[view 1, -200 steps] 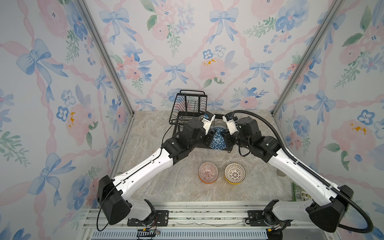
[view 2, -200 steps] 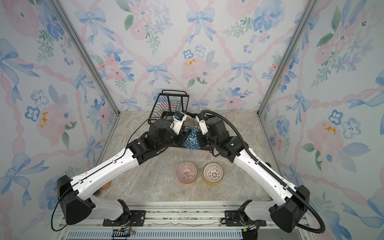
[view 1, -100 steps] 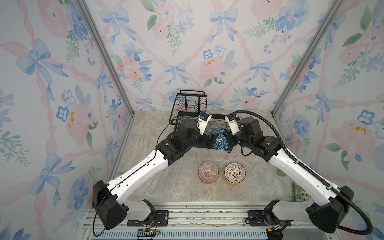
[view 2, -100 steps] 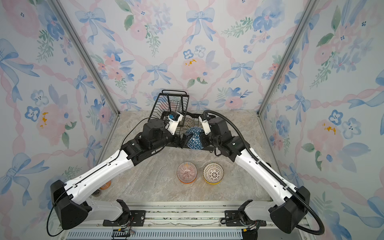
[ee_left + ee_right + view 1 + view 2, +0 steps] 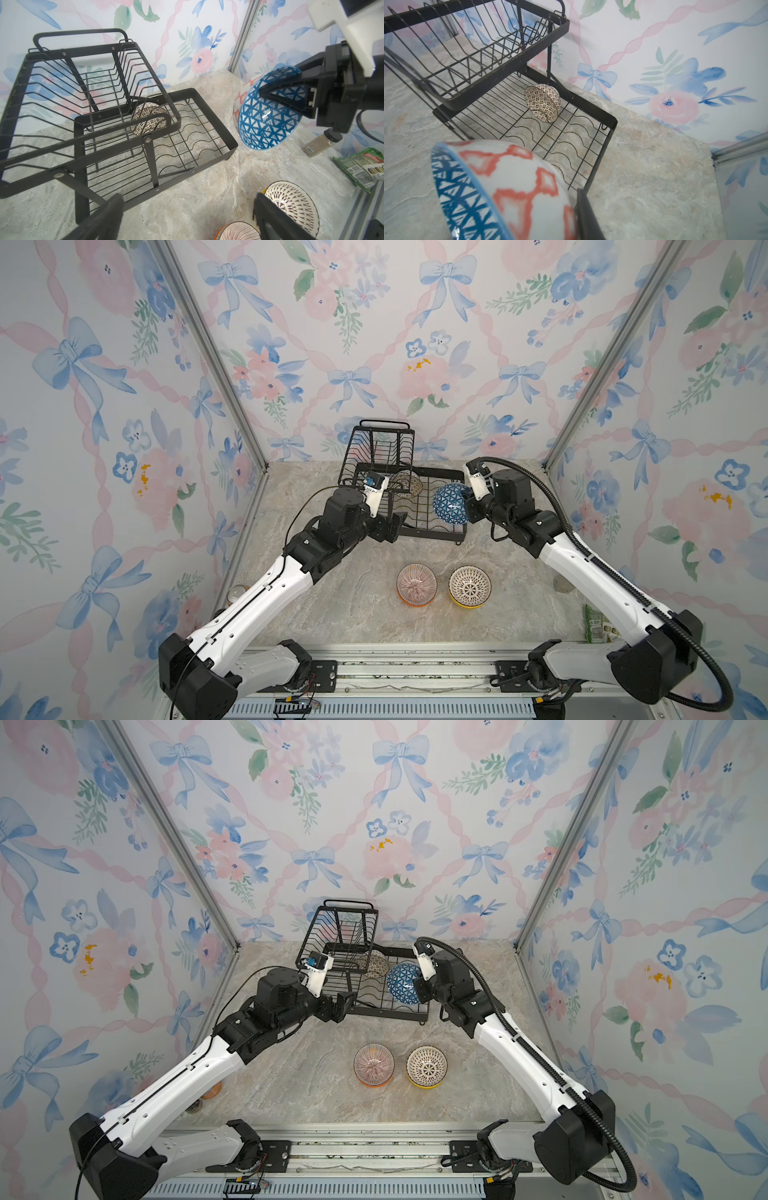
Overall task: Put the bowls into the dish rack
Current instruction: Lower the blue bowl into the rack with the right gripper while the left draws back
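The blue geometric bowl (image 5: 451, 504) hangs tilted on edge over the right end of the dish rack (image 5: 432, 534), with my right gripper (image 5: 466, 498) shut on its rim. In the right wrist view one finger (image 5: 588, 214) lies against the bowl's (image 5: 512, 187) outside. A black-and-white patterned bowl (image 5: 409, 483) lies on its side in the lower tray. My left gripper (image 5: 187, 218) stands open and empty at the rack's front left corner. Nearer the front, the pink-striped bowl (image 5: 416, 584) sits in an orange bowl and the lattice bowl (image 5: 469, 585) sits in a yellow bowl.
A spice jar (image 5: 320, 143) and a green packet (image 5: 361, 168) lie by the right wall. An orange can (image 5: 212, 1090) and a glass jar (image 5: 237, 593) sit by the left wall under my left arm. The rack's raised upper basket (image 5: 380, 448) stands at the back.
My left gripper has opened, let go of the blue bowl and drawn back to the left front of the rack. The right gripper keeps the bowl and has shifted it slightly right.
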{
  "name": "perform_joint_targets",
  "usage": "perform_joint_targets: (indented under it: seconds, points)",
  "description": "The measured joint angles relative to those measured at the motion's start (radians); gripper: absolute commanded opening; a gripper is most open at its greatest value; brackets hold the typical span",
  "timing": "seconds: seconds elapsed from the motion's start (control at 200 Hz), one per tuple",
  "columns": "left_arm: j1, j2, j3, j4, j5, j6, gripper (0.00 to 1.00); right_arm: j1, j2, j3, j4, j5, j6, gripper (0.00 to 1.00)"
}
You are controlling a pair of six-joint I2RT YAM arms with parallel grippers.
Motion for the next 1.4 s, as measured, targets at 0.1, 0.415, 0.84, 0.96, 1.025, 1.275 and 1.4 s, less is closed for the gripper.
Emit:
perform_joint_targets:
  seconds: [0.1,0.415,0.84,0.96,1.025,1.275,1.4]
  points:
    - [0.002,-0.029,-0.037,-0.006,-0.009,-0.007,0.98,-0.032,0.055,0.000,0.074,0.003,-0.053,0.00]
    - [0.021,-0.145,-0.169,-0.039,-0.050,-0.028,0.98,-0.089,0.261,0.031,0.285,-0.002,-0.201,0.00]
    - [0.054,-0.159,-0.209,-0.039,-0.052,-0.037,0.98,-0.128,0.548,0.091,0.618,-0.042,-0.449,0.00]
    - [0.054,-0.159,-0.211,-0.035,-0.048,-0.037,0.98,-0.141,0.622,0.107,0.688,-0.042,-0.506,0.00]
    - [0.054,-0.166,-0.220,-0.022,-0.043,-0.037,0.98,-0.146,0.657,0.117,0.732,-0.038,-0.537,0.00]
    - [0.054,-0.186,-0.248,-0.013,-0.018,-0.037,0.98,-0.148,0.745,0.135,0.914,-0.003,-0.645,0.00]
    - [0.054,-0.188,-0.254,-0.009,-0.018,-0.037,0.98,-0.140,0.796,0.136,1.034,0.030,-0.720,0.00]
